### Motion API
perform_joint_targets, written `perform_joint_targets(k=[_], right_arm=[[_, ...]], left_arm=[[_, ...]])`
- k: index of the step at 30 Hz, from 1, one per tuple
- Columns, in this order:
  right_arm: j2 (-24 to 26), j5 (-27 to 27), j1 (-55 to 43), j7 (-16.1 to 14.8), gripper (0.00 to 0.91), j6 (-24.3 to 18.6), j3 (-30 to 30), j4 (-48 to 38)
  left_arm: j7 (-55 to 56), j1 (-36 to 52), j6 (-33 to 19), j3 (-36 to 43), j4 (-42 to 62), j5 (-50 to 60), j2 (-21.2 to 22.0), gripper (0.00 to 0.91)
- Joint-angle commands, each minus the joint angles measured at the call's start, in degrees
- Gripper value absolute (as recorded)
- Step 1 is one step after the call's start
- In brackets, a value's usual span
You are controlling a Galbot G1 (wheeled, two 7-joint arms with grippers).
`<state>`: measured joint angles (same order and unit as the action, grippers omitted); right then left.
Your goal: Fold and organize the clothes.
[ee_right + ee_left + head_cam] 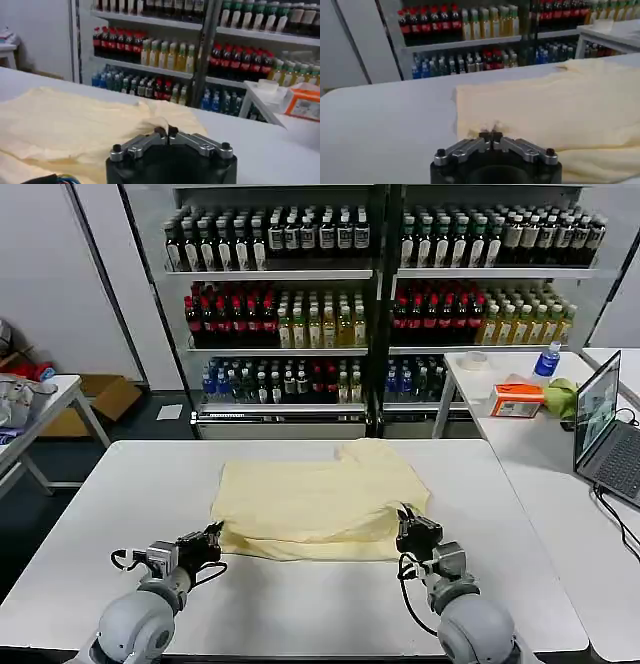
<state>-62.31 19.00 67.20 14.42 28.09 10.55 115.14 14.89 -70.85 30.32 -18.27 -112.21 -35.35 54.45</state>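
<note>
Both tools (212,536) (408,520) pinching T-shirt (315,494) — cream, folded

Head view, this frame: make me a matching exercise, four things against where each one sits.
Things:
1. T-shirt
2. left gripper
3. right gripper
4. laptop

Places:
A. at the shirt's near right corner
B. open on the side table to the right
C. spread in the middle of the white table
D. at the shirt's near left corner

Pairs: 1-C, 2-D, 3-A, 4-B
</note>
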Motion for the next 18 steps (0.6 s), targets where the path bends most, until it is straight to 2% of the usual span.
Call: perform_joint_targets(k=[1,8,18], right_arm=[[-0.1,-0.8,-0.6,0.0,0.907,0.3,-0.1,-1.8],[0.4,-2.3,4.1,-0.9,0.907,0.5,2.5,1.5],[1.5,-0.6,9.8,-1.0,0.907,1.9,7.3,4.2]], left_arm=[[0.0,-1.9,-0.3,-1.0,-0.6,0.2,0.6,0.907],[-0.3,-5.6,-0.8,-3.4,-1.6,0.1,1.1,0.907],[-0.6,-5.6,-1.1,-5.1,0.0,-1.6,1.3,0.907]])
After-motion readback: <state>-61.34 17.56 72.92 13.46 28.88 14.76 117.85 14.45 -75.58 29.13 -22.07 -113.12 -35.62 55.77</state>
